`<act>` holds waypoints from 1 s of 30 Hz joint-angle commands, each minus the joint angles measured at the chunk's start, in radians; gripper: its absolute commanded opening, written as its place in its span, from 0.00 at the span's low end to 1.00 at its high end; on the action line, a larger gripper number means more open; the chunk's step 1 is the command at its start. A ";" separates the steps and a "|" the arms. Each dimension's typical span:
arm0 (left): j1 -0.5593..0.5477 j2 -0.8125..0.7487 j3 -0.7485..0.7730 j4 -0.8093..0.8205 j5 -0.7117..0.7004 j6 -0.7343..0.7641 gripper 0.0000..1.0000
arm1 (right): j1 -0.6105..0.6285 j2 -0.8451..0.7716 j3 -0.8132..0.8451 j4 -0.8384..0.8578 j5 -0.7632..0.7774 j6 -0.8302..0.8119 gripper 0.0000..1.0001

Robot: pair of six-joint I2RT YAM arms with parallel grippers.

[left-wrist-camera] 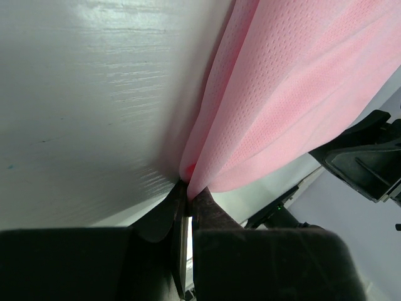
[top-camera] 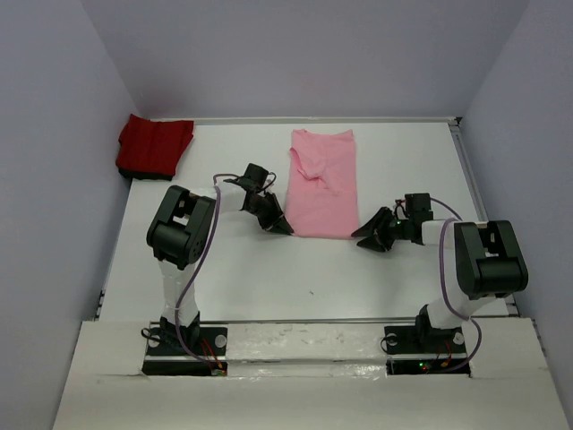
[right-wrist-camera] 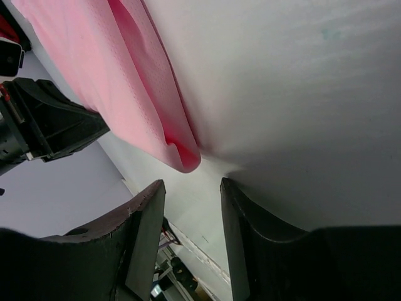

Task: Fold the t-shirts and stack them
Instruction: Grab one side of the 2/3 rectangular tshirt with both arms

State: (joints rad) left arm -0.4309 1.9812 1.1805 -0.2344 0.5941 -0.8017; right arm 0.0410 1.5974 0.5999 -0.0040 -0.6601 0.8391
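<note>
The pink shirt (top-camera: 322,184) is lying flat on the white table (top-camera: 269,278). It is folded into a long narrow strip that runs from near the far edge towards the middle, with its collar end pointing at the far edge. The fabric is bunching into a few creases near the collar, while the lower half is lying smooth.

The red shirt (top-camera: 155,146) is sitting in the far left corner of the table, well apart from the pink one, folded into a neat rectangle near the left wall.

The left gripper (top-camera: 279,226) is reaching in from the left to the near left corner of the pink shirt. In the left wrist view its fingers (left-wrist-camera: 213,216) are pressing together on a fold of pink cloth and pinching it, and the fabric is rising out of the grip in a taut ridge.

The right gripper (right-wrist-camera: 193,188) is hovering low over the table just beside the near right corner of the pink shirt. Its jaws are standing spread with bare table showing between them, and they are not touching the rounded pink corner just ahead of the tips.
</note>
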 commanded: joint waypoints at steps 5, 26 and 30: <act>-0.002 -0.001 0.008 -0.045 -0.060 0.019 0.08 | 0.007 0.050 0.029 0.053 0.088 -0.018 0.48; 0.000 -0.001 0.002 -0.043 -0.059 0.024 0.08 | 0.060 0.078 0.063 0.038 0.146 -0.024 0.24; 0.001 0.002 0.004 -0.045 -0.059 0.025 0.08 | 0.060 0.072 0.073 0.010 0.155 -0.034 0.18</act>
State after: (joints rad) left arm -0.4309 1.9812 1.1805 -0.2356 0.5941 -0.8009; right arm 0.0929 1.6573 0.6476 0.0448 -0.5827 0.8398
